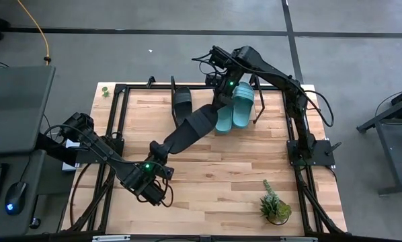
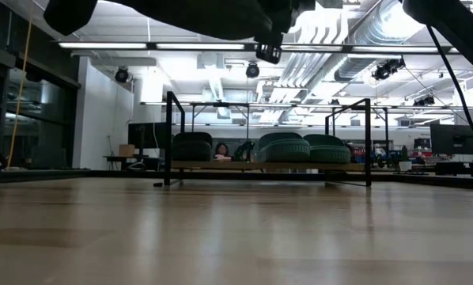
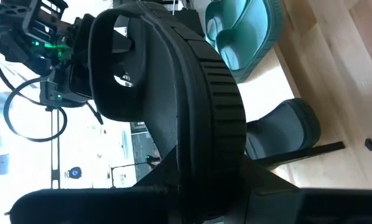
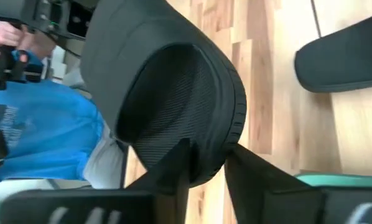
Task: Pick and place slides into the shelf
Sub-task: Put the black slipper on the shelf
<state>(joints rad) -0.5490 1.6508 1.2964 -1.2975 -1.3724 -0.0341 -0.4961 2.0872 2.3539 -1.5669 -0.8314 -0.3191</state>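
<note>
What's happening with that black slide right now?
Both arms' fingers shut on black slide, held above table. Two teal slides, one black slide on shelf. Nothing in the way.

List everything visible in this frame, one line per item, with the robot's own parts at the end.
held black slide: one, black, in the air above the table, between both hands
shelved black slide: one, black, left part of the shelf
teal slides: two, teal-green, side by side on the shelf, right of the shelved black slide
shelf: one, light board in a black frame, far side of the table
potted plant: one, green, near right corner of the table
table: one, light wood
mouse: one, dark, side desk on the left
person: one, far behind the shelf
left hand: shut on the held black slide's near end
right hand: shut on its far end, over the shelf
</note>
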